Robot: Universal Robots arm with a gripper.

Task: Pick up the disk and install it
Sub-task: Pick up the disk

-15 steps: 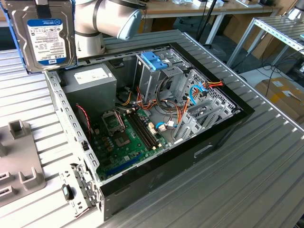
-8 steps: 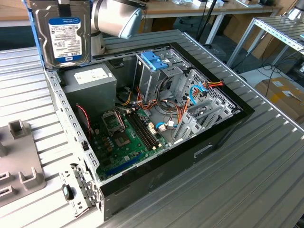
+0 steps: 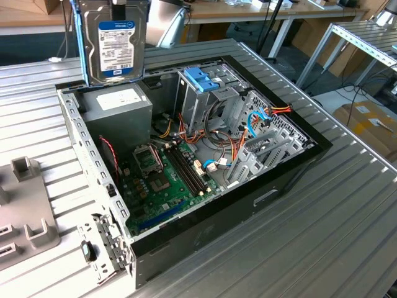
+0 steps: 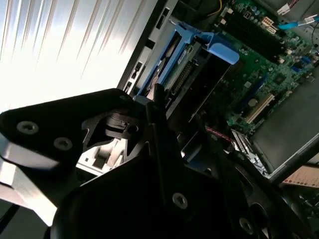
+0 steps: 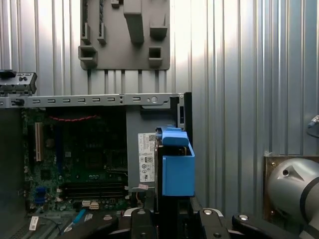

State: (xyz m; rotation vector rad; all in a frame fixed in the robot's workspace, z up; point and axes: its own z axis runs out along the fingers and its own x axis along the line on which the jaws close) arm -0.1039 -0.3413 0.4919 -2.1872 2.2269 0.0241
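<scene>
Disk point(image 3: 115, 43) hangs upright in the jaws, above the power supply point(image 3: 118, 108)

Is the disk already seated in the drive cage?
No, in the exterior view the disk hangs upright above the open case, clear of the drive cage.

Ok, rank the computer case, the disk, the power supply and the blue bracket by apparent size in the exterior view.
1. computer case
2. disk and power supply: close; the raised disk's distance from the camera is unsure, so unranked
3. blue bracket
</scene>
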